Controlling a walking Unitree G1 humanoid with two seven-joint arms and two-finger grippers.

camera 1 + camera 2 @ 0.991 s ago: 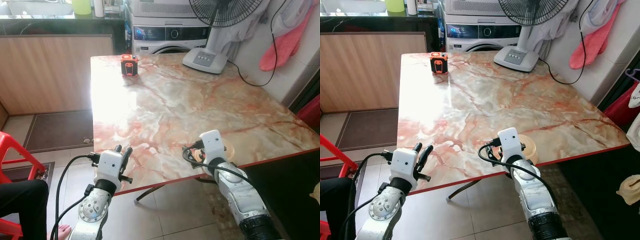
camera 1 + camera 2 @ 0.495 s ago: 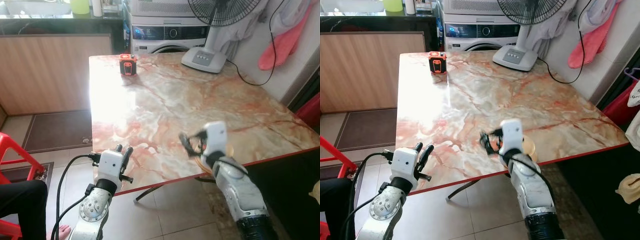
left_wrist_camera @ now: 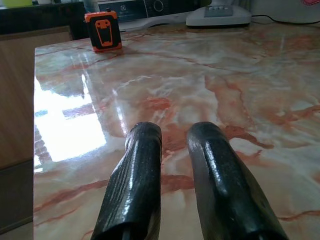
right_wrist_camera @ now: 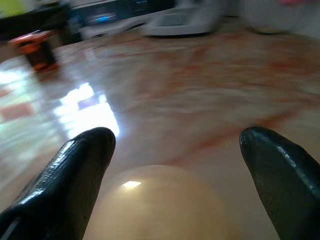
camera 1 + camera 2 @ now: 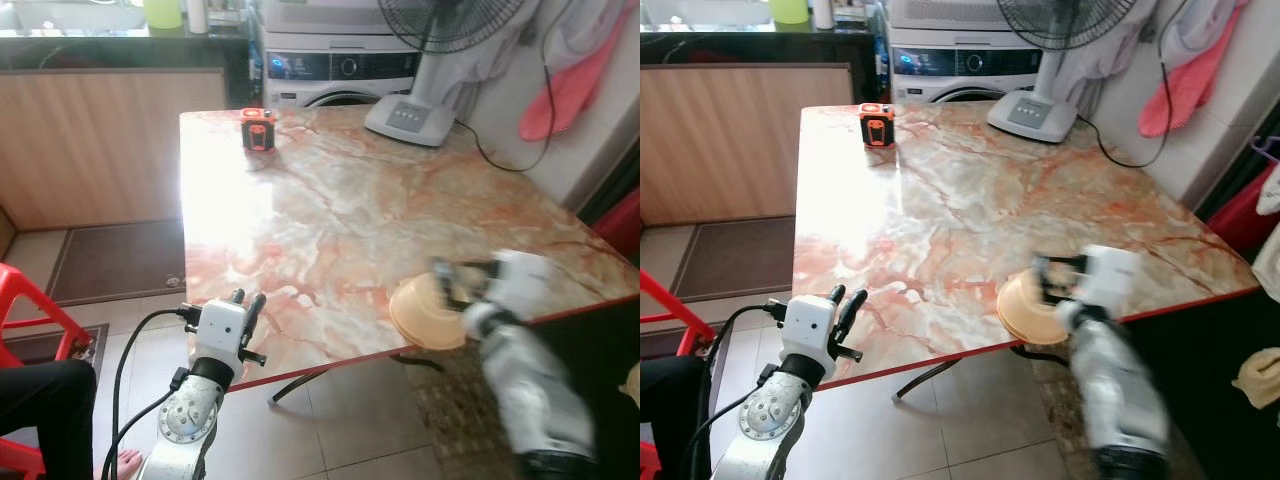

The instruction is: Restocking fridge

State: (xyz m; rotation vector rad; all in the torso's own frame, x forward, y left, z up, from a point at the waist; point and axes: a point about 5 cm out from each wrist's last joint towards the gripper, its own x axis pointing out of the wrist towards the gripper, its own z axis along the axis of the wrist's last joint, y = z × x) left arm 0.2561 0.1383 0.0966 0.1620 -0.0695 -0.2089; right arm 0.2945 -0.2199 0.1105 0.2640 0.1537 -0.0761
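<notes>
Marble table (image 5: 330, 200); pale orange bowl (image 5: 425, 312) upside-down, R gripper (image 4: 175, 150) spread wide.

Head stereo looks down over table (image 5: 330, 220); wrist cams skim its marble close

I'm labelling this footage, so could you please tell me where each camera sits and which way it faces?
Left eye, right eye: on the head, looking forward and down over the marble table; both arms show, left gripper at the near edge, right gripper blurred beside a tan bowl.
Left wrist: looks along its near-closed fingers across the table toward an orange device.
Right wrist: looks between its spread fingers over the bowl.
All views share the orange device and the fan base.
</notes>
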